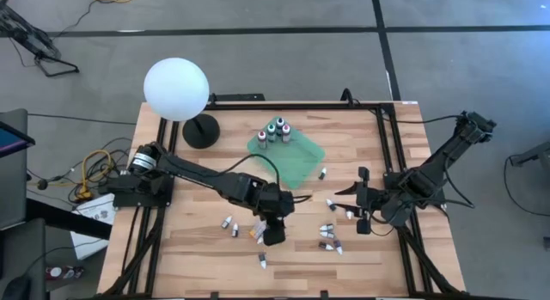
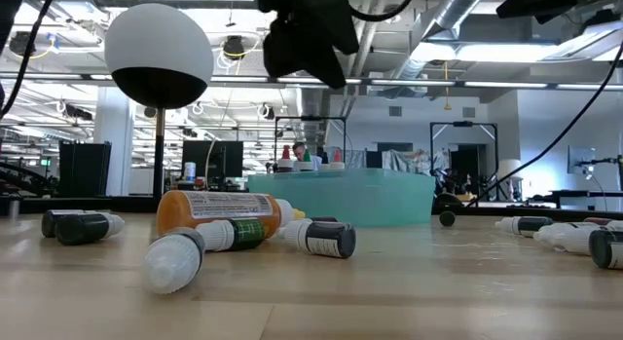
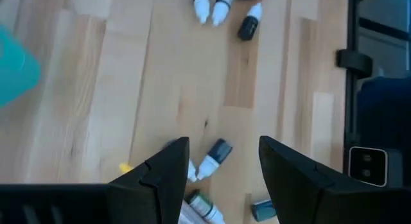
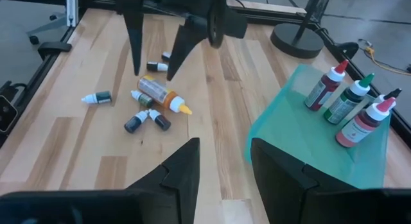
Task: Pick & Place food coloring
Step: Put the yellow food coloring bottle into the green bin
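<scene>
Small white-tipped food coloring bottles lie scattered on their sides on the wooden table (image 1: 206,248). One cluster (image 1: 258,234) includes a bigger orange bottle (image 4: 160,90), also in the low view (image 2: 219,208). Four larger bottles (image 4: 350,102) with red, green and black caps stand upright in the green tray (image 1: 296,158). My left gripper (image 1: 273,234) hangs open above the cluster, pointing down; in its wrist view (image 3: 223,147) a small dark bottle (image 3: 215,153) lies below the gap. My right gripper (image 4: 225,166) is open and hovers right of centre (image 1: 345,197), facing the left gripper (image 4: 154,71).
A white globe lamp (image 1: 176,89) on a black base (image 1: 202,131) stands at the far left of the table. More small bottles (image 1: 331,235) lie between the two grippers, and others near the tray (image 1: 323,173). A black frame rail (image 1: 387,154) runs along the right side.
</scene>
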Available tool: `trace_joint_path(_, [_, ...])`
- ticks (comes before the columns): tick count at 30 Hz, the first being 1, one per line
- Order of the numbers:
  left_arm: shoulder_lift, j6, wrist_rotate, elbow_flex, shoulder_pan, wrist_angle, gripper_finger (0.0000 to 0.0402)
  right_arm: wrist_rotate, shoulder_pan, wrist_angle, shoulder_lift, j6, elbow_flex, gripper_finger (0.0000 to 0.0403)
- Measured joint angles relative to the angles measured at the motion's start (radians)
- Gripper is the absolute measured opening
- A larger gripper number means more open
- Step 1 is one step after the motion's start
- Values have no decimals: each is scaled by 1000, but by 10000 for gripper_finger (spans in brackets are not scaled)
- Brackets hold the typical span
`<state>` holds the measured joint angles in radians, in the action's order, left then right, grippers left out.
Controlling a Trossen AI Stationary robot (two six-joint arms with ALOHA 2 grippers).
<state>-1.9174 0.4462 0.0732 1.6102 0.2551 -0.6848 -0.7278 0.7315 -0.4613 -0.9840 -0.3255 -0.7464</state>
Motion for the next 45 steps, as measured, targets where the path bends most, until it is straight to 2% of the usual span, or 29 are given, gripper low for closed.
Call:
trace_joint_path(5, [4, -15, 54, 19, -21, 1, 182, 3, 0, -3, 0, 0, 0, 131])
trace_joint_path(12, [4, -17, 18, 19, -33, -1, 182, 3, 0, -12, 0, 0, 0, 131])
trace_joint_path(19, [4, -48, 67, 19, -12, -80, 182, 3, 0, -18, 0, 0, 0, 131])
trace_joint_path(24, [4, -19, -101, 17, 12, -387, 182, 3, 0, -18, 0, 0, 0, 131])
trace_joint_path(27, [4, 6, -201, 17, 41, -456, 182, 3, 0, -18, 0, 0, 0, 131])
trace_joint_path(33, [4, -42, -289, 17, 72, -240, 182, 3, 0, -18, 0, 0, 0, 131])
trace_joint_path(37, [4, -59, -287, 17, 71, -138, 182, 3, 0, -18, 0, -15, 0, 131])
trace_joint_path(41, [4, -63, -222, 17, 65, -98, 182, 3, 0, -18, 0, -16, 0, 131])
trace_joint_path(45, [4, -63, -208, 17, 66, -46, 182, 4, 0, -18, 0, -16, 0, 131])
